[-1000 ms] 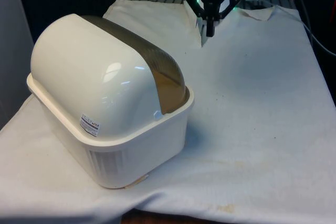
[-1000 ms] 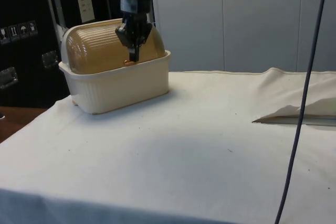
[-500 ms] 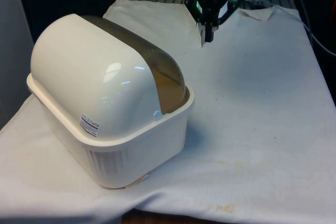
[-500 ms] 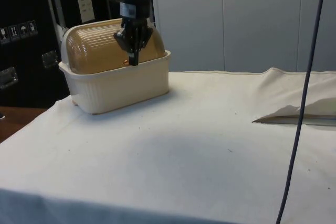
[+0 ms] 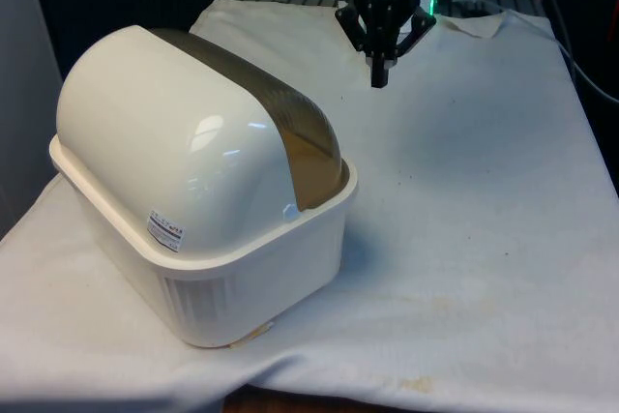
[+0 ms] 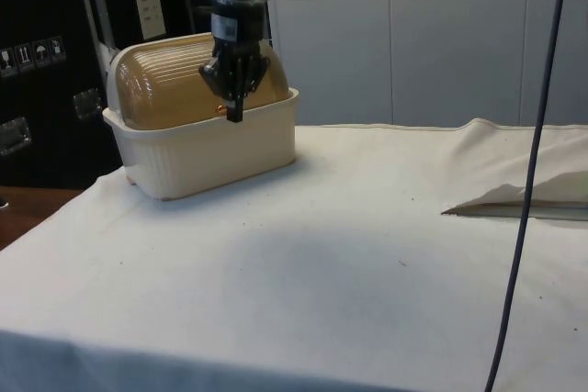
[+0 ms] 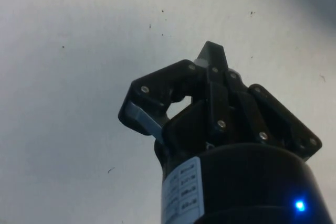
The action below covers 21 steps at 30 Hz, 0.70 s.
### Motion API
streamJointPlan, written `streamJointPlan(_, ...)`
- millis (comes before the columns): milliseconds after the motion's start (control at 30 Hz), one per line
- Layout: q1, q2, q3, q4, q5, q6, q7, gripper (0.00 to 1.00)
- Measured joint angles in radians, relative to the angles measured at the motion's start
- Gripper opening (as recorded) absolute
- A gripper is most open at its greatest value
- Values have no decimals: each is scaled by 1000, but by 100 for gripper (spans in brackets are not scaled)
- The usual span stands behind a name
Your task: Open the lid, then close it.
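Over the white surface (image 5: pixel 484 191), the gripper (image 5: pixel 379 79) is hanging with its jaws squeezed together on nothing. At the front view's left, the bread box (image 5: pixel 203 210) is keeping its brown lid (image 5: pixel 290 142) down; aiming low at the lid's edge should help it lift

No text can be read with certainty. A small white sticker (image 5: pixel 166 230) with dark, illegible print sits low on the cream plastic bread box's domed back (image 5: pixel 174 142). In the side view, a pale notice (image 6: pixel 148 5) and small white pictogram labels (image 6: pixel 35 52) hang on the dark cabinets, their lettering unreadable.
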Motion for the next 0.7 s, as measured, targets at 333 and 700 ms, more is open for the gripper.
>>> streamJointPlan(333, -4, 10, -4, -22, 0, 56, 19, 0)
streamJointPlan(700, -9, 43, -7, -33, 0, 148, 49, 0)
